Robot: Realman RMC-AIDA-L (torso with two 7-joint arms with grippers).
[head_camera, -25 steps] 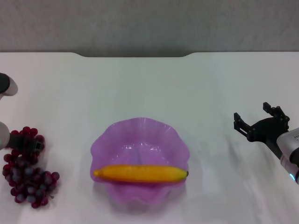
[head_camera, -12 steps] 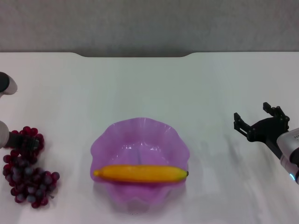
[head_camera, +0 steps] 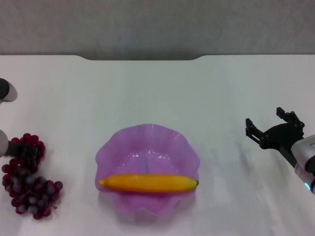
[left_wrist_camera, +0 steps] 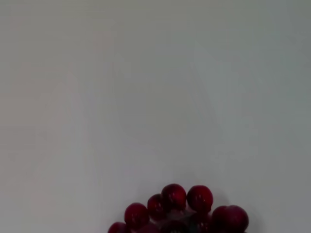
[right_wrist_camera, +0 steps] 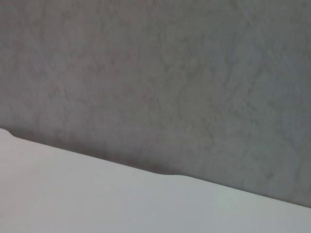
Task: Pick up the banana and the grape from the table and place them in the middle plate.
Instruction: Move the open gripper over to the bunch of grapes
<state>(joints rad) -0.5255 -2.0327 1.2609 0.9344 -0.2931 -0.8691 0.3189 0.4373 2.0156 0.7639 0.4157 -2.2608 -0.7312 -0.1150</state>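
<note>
- Middle plate (head_camera: 115,147): purple, translucent, with wavy rim, standing on the white table (head_camera: 157,93), taken here as landmark for all places.
- Banana (head_camera: 147,182): lying inside the plate, across its near part, lengthwise from left to right, dark tip at the right end near the plate's right rim.
- Grape (head_camera: 27,179): dark red bunch resting on the table, well apart from the plate on its left side, not in the plate. Seen also in the left wrist view (left_wrist_camera: 180,211), only the top berries showing, on bare white surface.
- Left gripper: at the left border of the head view, over the grape and far left of the plate; grey parts of the arm (head_camera: 6,91) and the black gripper visible. Fingers not made out clearly in any view, so cannot tell if apart or together.
- Right gripper (head_camera: 273,128): well to the right of the plate, black, hanging over the table. Fingers (head_camera: 251,129) apart, with nothing between them.
- Right wrist view: showing only the far edge of the table (right_wrist_camera: 97,199) with its notch and a grey wall (right_wrist_camera: 155,73) behind; no plate, no fruit there.
</note>
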